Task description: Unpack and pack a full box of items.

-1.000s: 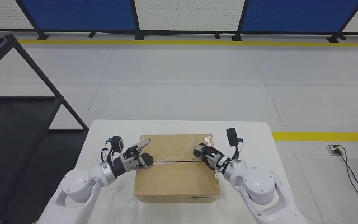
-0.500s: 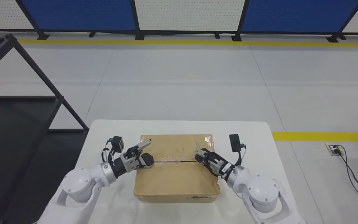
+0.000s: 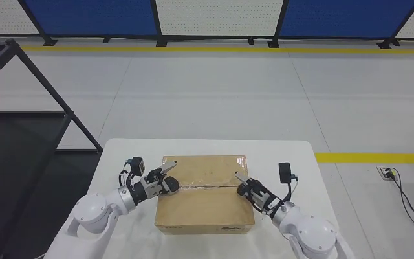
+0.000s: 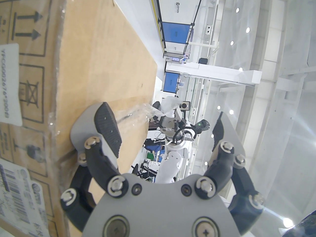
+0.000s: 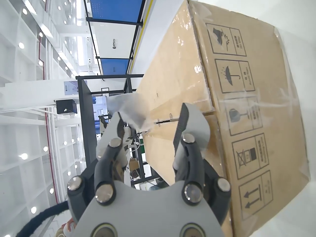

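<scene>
On box (image 3: pixel 204 208) top | left gripper (image 3: pixel 168 176) spread at left edge | right gripper (image 3: pixel 243 184) spread at right edge, tape (image 5: pixel 130 113) clinging

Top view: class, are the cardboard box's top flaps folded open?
No: the cardboard box has both top flaps lying flat and closed, meeting along a seam across its middle.

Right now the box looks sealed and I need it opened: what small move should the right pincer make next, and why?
Probably close the right pincer on the lifted tape flap: it stands up from the seam between the open jaws, and the box is taped shut.
</scene>
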Controlling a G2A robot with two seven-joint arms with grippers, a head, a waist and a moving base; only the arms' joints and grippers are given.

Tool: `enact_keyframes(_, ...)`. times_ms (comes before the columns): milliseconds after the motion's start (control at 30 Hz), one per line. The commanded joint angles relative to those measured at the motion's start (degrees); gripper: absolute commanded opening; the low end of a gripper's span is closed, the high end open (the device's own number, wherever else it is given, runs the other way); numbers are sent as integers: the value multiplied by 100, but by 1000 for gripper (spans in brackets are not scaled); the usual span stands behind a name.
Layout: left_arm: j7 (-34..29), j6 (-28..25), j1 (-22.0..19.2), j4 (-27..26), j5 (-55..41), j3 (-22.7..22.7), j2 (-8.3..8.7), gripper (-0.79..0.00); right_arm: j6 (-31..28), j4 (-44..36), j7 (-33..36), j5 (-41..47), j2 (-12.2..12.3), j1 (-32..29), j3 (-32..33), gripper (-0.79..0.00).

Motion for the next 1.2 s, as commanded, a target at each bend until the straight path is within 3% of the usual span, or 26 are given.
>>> enact_keyframes(0,0,1,-8,6,2,7,0,0,1,-63,0,-9,10,-61,55,0)
enact_keyframes(133,6,-22,-10,14,-12,9,0,0,-14,-139,-107,32,17,-130,158,0)
enact_keyframes(300,8,-36,-2,20,-24,1,3,0,-500,-286,-239,171,12,-260,238,0)
enact_keyframes(467,-1,-60,4,24,-27,-2,6,0,-870,-164,-252,262,-27,14,37,0)
enact_keyframes(567,-14,-89,27,13,-49,-14,9,0,-673,33,-254,122,-68,386,-257,0)
enact_keyframes(933,-12,-210,270,-217,-132,-181,42,0,-708,-7,-291,103,-72,368,-284,0)
enact_keyframes(1167,-21,-173,205,-176,-116,-126,38,0,-392,34,-707,128,-212,881,-880,0)
